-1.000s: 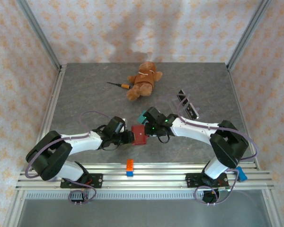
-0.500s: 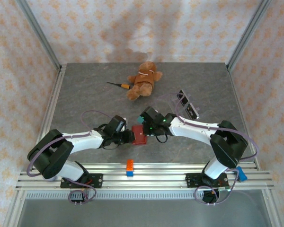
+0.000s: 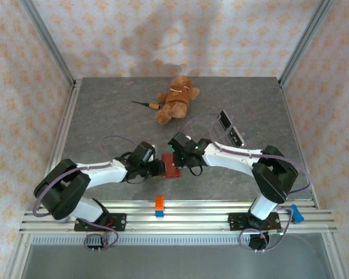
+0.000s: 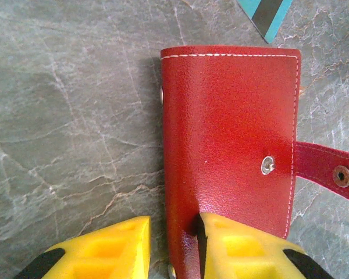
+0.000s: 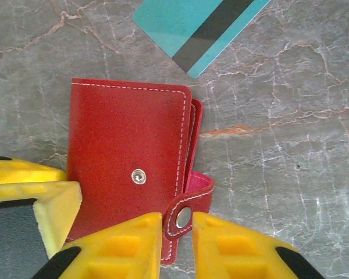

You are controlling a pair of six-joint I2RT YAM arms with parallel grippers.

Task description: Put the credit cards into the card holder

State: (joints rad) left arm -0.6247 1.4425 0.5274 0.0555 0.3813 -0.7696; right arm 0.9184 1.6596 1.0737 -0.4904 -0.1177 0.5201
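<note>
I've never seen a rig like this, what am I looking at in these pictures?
Two robot arms stand at a table's near edge. One picture looks down from above; the other two come from cameras on each wrist, so the yellow fingers are the arm's own. Lying there: a red card holder, a teal card, a teddy bear, a screwdriver, a clear stand, and an orange-and-blue block at the front edge. The left gripper straddles the holder's edge; the right gripper flanks its snap tab. Neither grip is certain.
</note>
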